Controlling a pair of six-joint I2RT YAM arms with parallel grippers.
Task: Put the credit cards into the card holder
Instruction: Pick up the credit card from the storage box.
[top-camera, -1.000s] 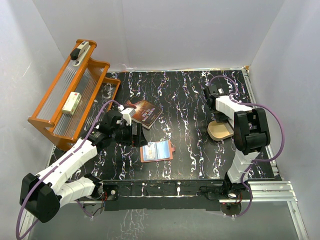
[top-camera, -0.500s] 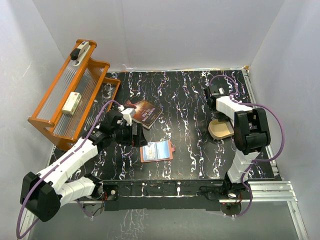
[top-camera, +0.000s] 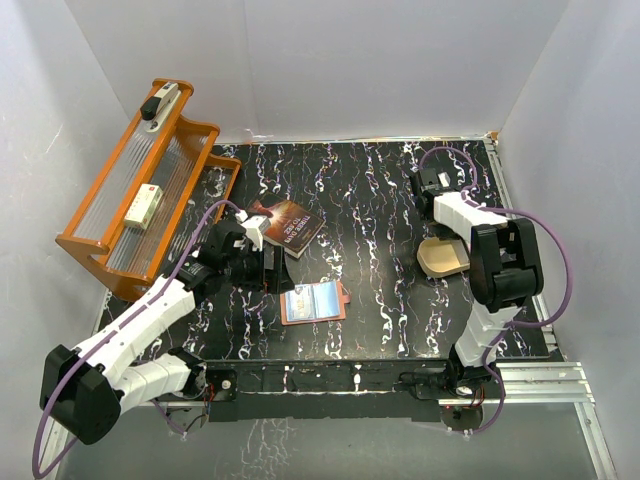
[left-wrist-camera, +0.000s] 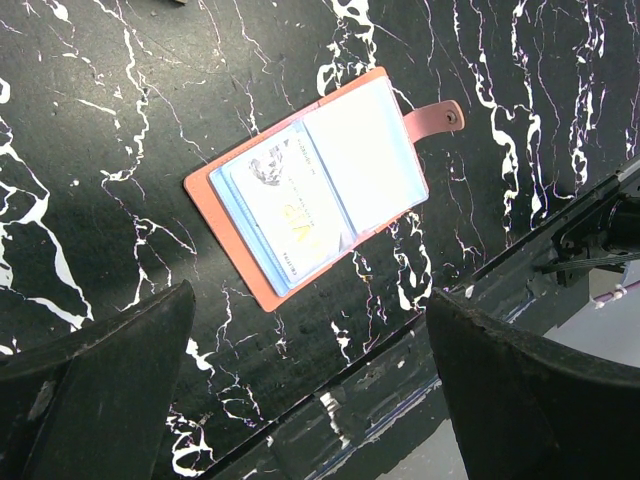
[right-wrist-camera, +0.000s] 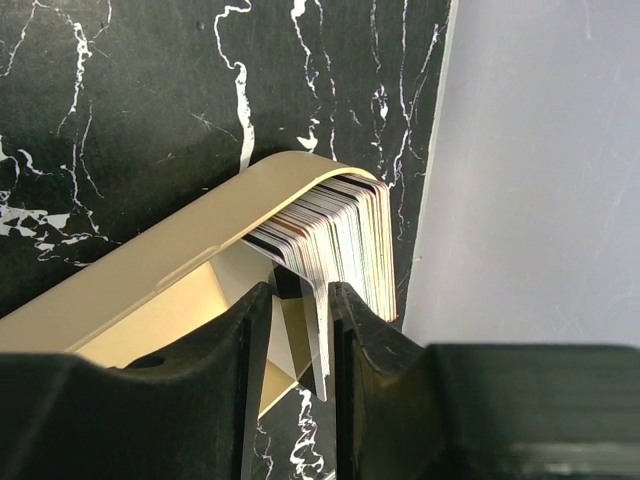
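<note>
The right claw (right-wrist-camera: 300, 300) stands narrow, straddling one of the credit cards (right-wrist-camera: 340, 235) stacked on edge in the beige tin (right-wrist-camera: 150, 270), with a gap at one finger. It should close squarely and lift straight. The left claw (left-wrist-camera: 310, 295) gapes wide above the open card holder (left-wrist-camera: 370, 150) on the table (left-wrist-camera: 150, 100). Compared with a second ago, the right arm covers less of the tin.

Print on the credit card (left-wrist-camera: 285, 215) is too blurred to read.
</note>
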